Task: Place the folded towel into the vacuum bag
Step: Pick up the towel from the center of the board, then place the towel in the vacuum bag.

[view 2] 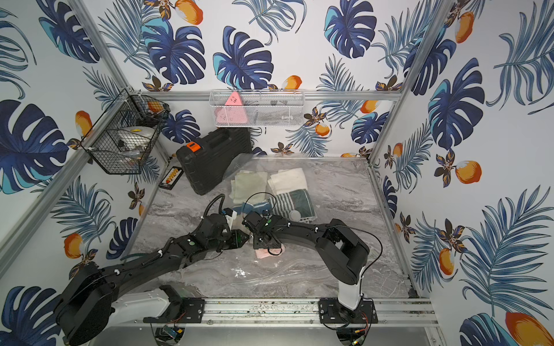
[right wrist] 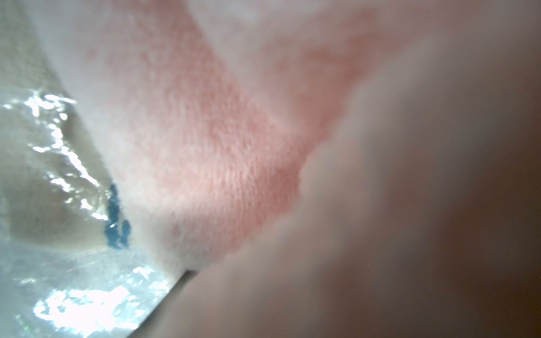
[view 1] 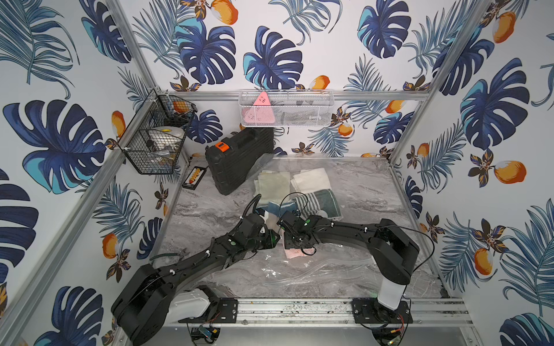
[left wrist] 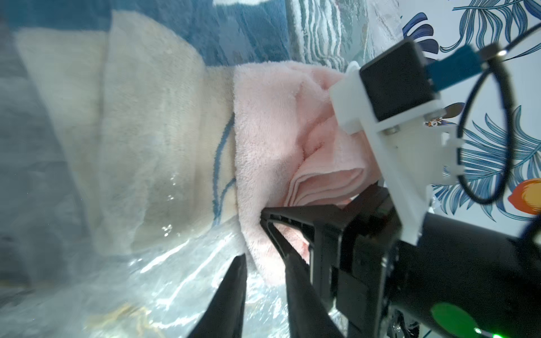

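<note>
The folded towel is pink and lies bunched at the mouth of the vacuum bag, overlapping a cream towel seen through the plastic. In both top views only a pink corner shows under my right gripper. One of its fingers sits on top of the towel; the other is hidden. Blurred pink towel fills the right wrist view, with glossy bag film beside it. My left gripper hovers over crinkled bag plastic just beside the towel. I cannot tell whether the towel is under the film.
Inside the clear bag lie a cream towel, a white one, a green striped one and a round white valve. A black case stands at the back left. Wire baskets hang on the walls.
</note>
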Action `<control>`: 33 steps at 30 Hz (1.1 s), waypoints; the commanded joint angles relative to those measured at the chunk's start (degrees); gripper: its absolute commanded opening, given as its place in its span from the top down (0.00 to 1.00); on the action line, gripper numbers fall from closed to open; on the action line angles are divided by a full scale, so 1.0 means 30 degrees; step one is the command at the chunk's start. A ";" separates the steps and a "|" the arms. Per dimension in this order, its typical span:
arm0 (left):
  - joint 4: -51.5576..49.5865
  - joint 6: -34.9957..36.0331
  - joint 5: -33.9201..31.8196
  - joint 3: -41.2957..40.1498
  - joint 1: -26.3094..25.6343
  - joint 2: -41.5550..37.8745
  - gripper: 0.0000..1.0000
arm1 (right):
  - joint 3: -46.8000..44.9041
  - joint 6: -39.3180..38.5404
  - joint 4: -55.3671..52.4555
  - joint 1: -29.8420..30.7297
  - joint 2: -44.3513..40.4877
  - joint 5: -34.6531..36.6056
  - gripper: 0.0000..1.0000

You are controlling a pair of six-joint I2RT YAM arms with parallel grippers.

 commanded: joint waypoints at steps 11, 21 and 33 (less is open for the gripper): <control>-0.4918 0.3280 -0.1327 0.2705 -0.0427 -0.1532 0.56 | 0.0254 -0.2661 -0.2348 -0.1255 -0.1183 -0.0666 0.84; -0.6203 0.6741 -0.4386 0.4955 -0.6518 0.0148 0.42 | -0.2142 -0.2550 -0.2877 -0.6189 -0.8514 -0.5526 0.92; -0.7673 0.9425 -0.5969 0.6895 -1.1846 0.4483 0.29 | -0.4676 -0.3865 -0.5102 -1.2284 -1.3711 -0.7907 0.91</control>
